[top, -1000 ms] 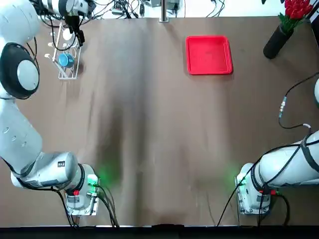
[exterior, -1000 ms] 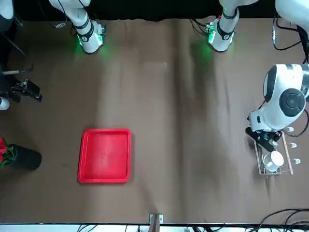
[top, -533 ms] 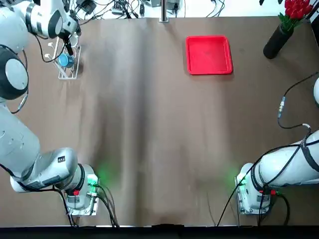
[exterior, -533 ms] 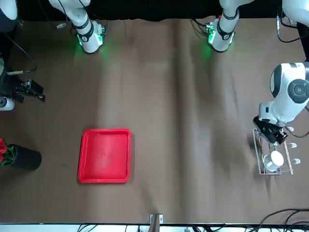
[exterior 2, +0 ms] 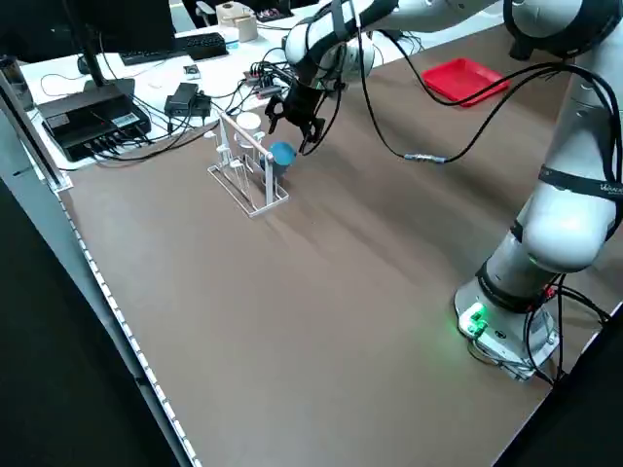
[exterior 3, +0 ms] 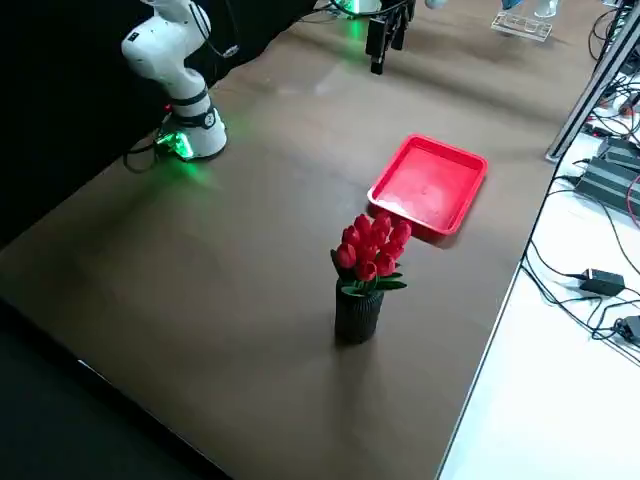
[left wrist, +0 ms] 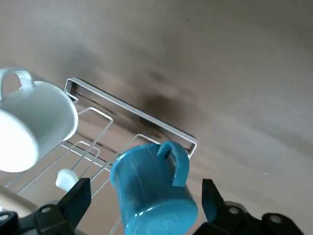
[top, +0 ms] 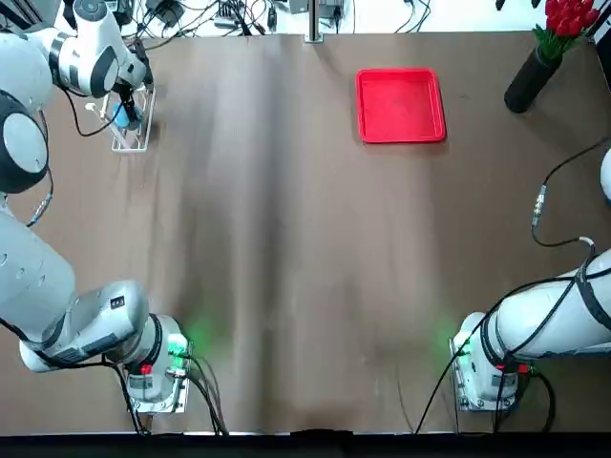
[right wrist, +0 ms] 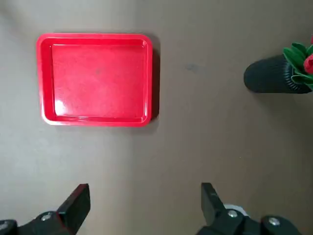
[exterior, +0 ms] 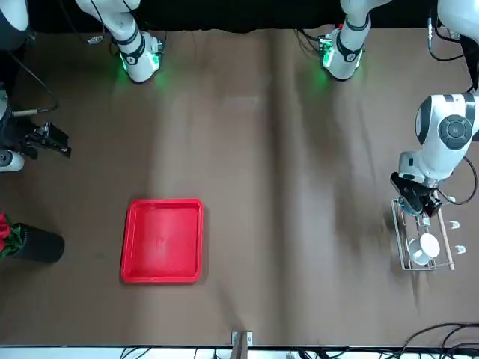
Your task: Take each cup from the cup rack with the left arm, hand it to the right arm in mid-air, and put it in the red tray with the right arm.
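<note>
the left hand [left wrist: 146, 185] hovers above the white wire cup rack [exterior 2: 270, 180] on the robot's left side of the worktop [top: 305, 239], its two black fingers well apart, one on either side of the small blue mug [left wrist: 157, 208]; in the left wrist view i cannot tell whether either finger touches it; this mug is rounded and glossy, with a smooth looped handle, and is tilted at the rack; the small white mug [left wrist: 41, 117], also smooth and loop-handled, is at the rack too, just beside the blue one; the rack is made of thin, bent wire with a rectangular base, an upright post and short pegs tipped with smooth white knobs [left wrist: 66, 179].

the right hand [right wrist: 145, 188] is above the worktop on the robot's right side, its fingers wide apart with nothing between them; the square, bright red tray [top: 401, 105] lies flat, with rounded corners and a low, shiny rim; off to its right, in the top view, is a ribbed black vase [top: 530, 84] with red flowers [top: 571, 17] and green leaves.

compared with half a second ago, the left hand has shifted slightly and covers more of the blue mug from overhead; the white mug has gone out of sight there; the tray and vase have not moved.
</note>
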You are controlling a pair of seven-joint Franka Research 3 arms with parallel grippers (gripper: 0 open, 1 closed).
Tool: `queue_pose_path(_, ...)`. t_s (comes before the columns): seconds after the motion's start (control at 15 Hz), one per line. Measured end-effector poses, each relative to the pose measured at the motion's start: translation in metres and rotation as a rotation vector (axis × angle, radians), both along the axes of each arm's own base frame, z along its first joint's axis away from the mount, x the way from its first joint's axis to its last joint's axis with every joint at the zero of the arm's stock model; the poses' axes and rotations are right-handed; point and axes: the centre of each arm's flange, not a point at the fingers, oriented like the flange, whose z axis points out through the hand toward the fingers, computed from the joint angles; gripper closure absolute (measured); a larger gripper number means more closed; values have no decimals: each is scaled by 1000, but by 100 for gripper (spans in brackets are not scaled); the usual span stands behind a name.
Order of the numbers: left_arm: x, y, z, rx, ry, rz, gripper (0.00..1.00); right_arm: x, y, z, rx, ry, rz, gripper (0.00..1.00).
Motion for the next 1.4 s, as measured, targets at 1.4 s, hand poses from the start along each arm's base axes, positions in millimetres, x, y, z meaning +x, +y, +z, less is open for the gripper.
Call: queue_pose_path(1.4, -20, 22, -21, 60, -9, -77, 3, 2, 0, -4, 0, 7, 0, 0)
